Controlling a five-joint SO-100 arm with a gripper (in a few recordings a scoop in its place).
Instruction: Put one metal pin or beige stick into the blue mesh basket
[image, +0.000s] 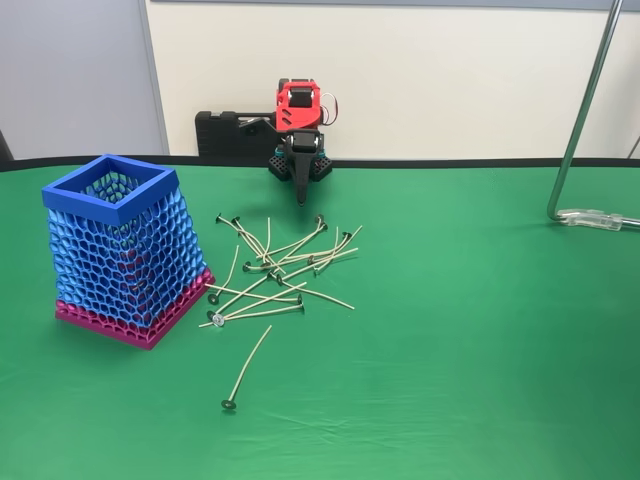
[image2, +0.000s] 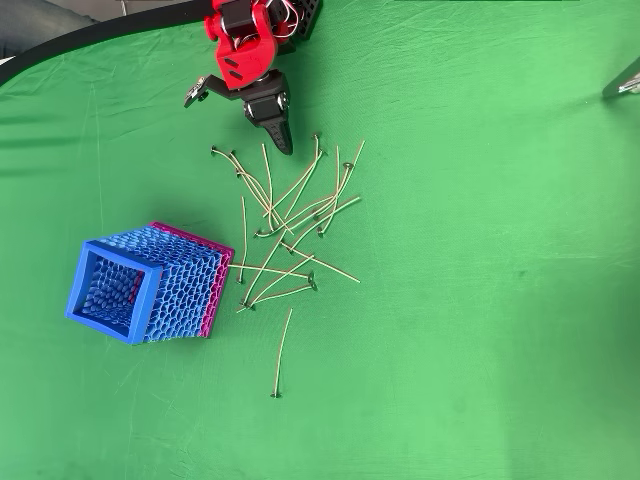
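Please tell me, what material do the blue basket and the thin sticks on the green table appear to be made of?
The basket looks like matte plastic, probably 3D-printed: a regular honeycomb mesh in solid blue with a pink base band. The sticks look like pale wood or plastic, thin and slightly bent, with small dark flat heads; the pictures do not settle which.

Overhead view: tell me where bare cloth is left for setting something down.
Bare cloth right of the stick pile, and the near strip past the lone stick. Crowded from the gripper through the pile to the blue mesh basket.

Gripper (image2: 283, 143) above scattered sticks (image2: 290, 225), blue mesh basket (image2: 148, 283) left
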